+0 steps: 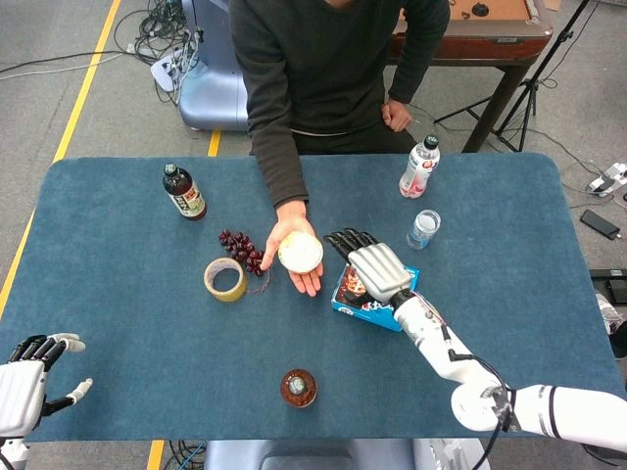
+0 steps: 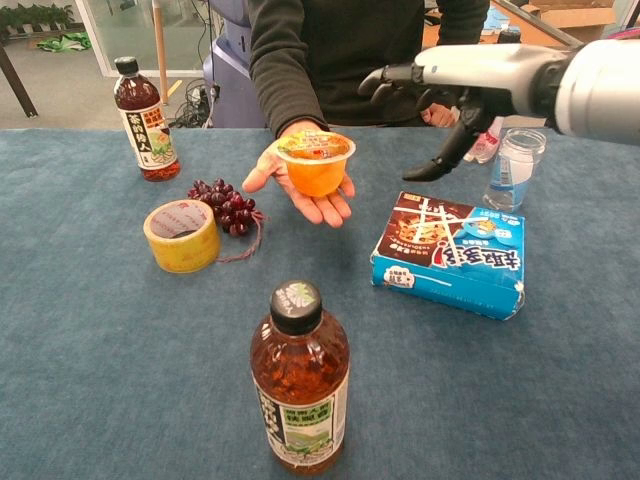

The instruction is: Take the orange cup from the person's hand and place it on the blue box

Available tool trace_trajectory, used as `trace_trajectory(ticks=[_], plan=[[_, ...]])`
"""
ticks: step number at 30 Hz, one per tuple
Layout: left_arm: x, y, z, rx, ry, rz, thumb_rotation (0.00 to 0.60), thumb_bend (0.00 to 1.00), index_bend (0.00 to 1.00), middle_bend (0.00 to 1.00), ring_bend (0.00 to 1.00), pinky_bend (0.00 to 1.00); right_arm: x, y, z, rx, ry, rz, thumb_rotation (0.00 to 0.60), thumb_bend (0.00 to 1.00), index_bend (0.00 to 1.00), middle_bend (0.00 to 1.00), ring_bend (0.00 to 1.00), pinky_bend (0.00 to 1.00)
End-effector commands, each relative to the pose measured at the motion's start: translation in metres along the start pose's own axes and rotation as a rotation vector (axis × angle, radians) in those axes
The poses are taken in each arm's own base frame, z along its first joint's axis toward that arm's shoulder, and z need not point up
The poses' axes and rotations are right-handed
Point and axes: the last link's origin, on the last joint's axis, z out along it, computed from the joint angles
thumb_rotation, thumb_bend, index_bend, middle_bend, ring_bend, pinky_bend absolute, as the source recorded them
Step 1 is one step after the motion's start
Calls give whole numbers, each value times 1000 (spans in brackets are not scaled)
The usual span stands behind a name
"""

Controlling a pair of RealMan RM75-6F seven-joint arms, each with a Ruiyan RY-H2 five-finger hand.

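The orange cup (image 2: pixel 315 165) with a foil lid (image 1: pixel 301 253) rests on the person's open palm (image 2: pixel 300 195) over the table's middle. My right hand (image 1: pixel 369 262) hangs open just right of the cup, fingers spread, above the blue box's far part; in the chest view this right hand (image 2: pixel 430 90) is raised, a short gap from the cup. The blue box (image 2: pixel 450 252) lies flat right of the person's hand, partly hidden under my hand in the head view (image 1: pixel 387 294). My left hand (image 1: pixel 29 377) rests open at the table's near left corner.
A yellow tape roll (image 1: pixel 224 279) and dark grapes (image 1: pixel 243 250) lie left of the cup. A tea bottle (image 2: pixel 299 380) stands near the front edge, another dark bottle (image 1: pixel 183 192) at the far left. A pink-labelled bottle (image 1: pixel 418 168) and a clear cup (image 1: pixel 423 229) stand behind the box.
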Motion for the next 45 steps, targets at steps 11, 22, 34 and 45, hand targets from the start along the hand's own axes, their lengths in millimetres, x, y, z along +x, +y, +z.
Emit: trace_trajectory(ticks=[11, 22, 34, 45], plan=[[1, -3, -2, 14, 2, 4, 600, 171, 413, 338, 288, 179, -7, -29, 56, 5, -36, -12, 600, 232, 55, 80, 0, 122], [3, -8, -6, 34, 10, 4, 600, 171, 413, 338, 288, 179, -14, -43, 83, -6, -48, -12, 600, 260, 82, 128, 8, 204], [1, -12, -7, 38, 7, 2, 600, 171, 413, 338, 288, 179, -17, -39, 82, 4, 32, 19, 600, 528, 403, 337, 264, 573], [-1, -11, -6, 30, -2, 2, 600, 171, 413, 338, 288, 179, -2, 9, 22, -8, 141, 37, 600, 529, 430, 364, 292, 594]])
